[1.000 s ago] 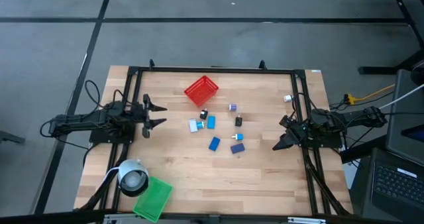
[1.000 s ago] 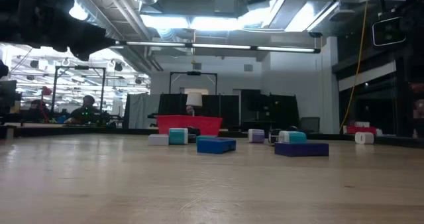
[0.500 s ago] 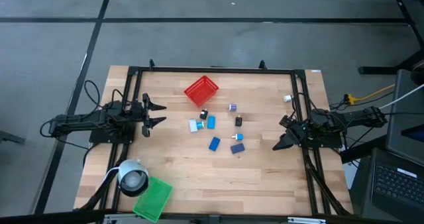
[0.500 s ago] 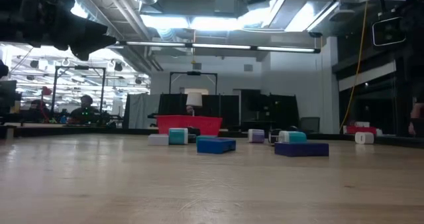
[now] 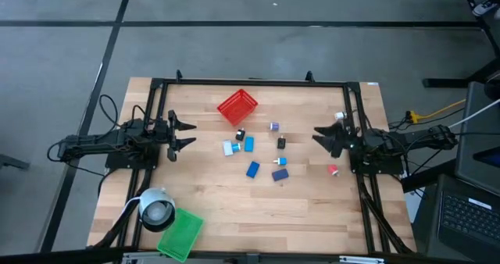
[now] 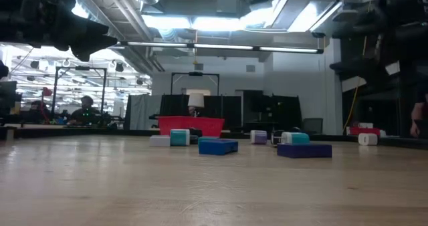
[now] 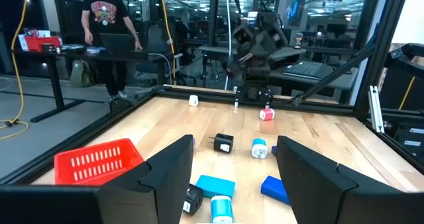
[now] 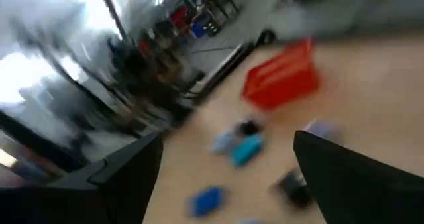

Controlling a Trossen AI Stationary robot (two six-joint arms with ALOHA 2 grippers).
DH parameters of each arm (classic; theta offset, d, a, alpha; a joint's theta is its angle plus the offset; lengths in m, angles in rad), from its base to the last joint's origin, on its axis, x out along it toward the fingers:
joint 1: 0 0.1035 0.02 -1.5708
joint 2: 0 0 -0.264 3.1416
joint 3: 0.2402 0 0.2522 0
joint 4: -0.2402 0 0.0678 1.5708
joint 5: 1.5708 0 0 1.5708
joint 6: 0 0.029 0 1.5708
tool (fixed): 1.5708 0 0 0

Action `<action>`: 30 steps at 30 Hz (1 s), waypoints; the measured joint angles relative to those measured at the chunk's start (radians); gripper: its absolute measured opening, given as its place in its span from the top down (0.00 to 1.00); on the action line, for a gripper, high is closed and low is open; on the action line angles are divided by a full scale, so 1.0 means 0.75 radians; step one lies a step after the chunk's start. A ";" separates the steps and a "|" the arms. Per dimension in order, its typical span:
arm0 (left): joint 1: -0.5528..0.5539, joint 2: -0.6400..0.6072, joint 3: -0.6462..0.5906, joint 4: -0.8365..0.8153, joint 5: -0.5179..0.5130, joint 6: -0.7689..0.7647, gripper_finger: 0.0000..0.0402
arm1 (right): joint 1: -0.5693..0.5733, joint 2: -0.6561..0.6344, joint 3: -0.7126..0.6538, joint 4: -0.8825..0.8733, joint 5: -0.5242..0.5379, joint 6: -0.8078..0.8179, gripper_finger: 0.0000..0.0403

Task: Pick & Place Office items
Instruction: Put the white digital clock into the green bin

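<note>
The office items lie in the table's middle: blue blocks [image 5: 249, 144] [image 5: 252, 169], a dark blue block [image 5: 280, 173], black bits [image 5: 240, 134] [image 5: 281, 143], a white-teal piece [image 5: 229, 148], and a purple-white piece [image 5: 274, 126]. A pink-red bit [image 5: 333, 170] and a white bit [image 5: 340, 115] lie near the right arm. The red mesh basket [image 5: 237, 107] stands beyond them. My left gripper [image 5: 187, 135] is open and empty left of the items, as its wrist view [image 7: 233, 151] shows. My right gripper [image 5: 319, 136] is open and empty to their right, and its wrist view [image 8: 226, 139] is blurred.
A flat green tray [image 5: 180, 233] and a white round roll [image 5: 156, 209] sit at the near left corner. A dark frame [image 5: 250, 82] runs around the work area. A person [image 7: 106, 18] stands beyond the table. A laptop [image 5: 469, 209] lies off the table's right side.
My right gripper has swung from the near right toward the table's far edge and turned to point at the items. It has swung into the low view. The pink-red bit now shows where the gripper stood. The left arm and the items have kept still.
</note>
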 joint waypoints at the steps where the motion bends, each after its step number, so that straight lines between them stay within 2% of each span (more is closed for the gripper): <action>1: 0.000 0.000 0.000 0.000 0.000 0.000 0.47 | 0.000 0.003 0.000 0.001 0.001 -0.168 0.14; 3: 0.000 0.000 0.000 0.000 0.000 -0.008 0.47 | 0.000 0.004 0.000 0.000 0.008 -0.459 0.14; 6: 0.000 0.000 0.000 0.004 0.000 -0.050 0.47 | 0.000 0.004 0.000 0.029 0.010 -0.592 0.14; 9: 0.000 0.000 0.000 0.028 0.000 -0.108 0.47 | 0.000 0.004 0.000 0.089 -0.005 -0.570 0.14; 14: 0.000 0.000 0.000 0.055 -0.040 -0.137 0.47 | -0.001 0.004 0.000 0.150 -0.005 -0.338 0.14; 18: 0.000 0.001 0.000 0.063 -0.068 -0.075 0.47 | -0.001 0.004 0.000 0.202 0.020 -0.353 0.14; 23: 0.000 0.001 0.000 0.103 -0.232 -0.070 0.47 | -0.001 0.006 0.000 0.209 0.254 -0.455 0.14; 30: 0.000 0.001 0.000 0.151 -0.205 -0.068 0.47 | -0.001 0.006 0.001 0.282 0.768 -0.566 0.14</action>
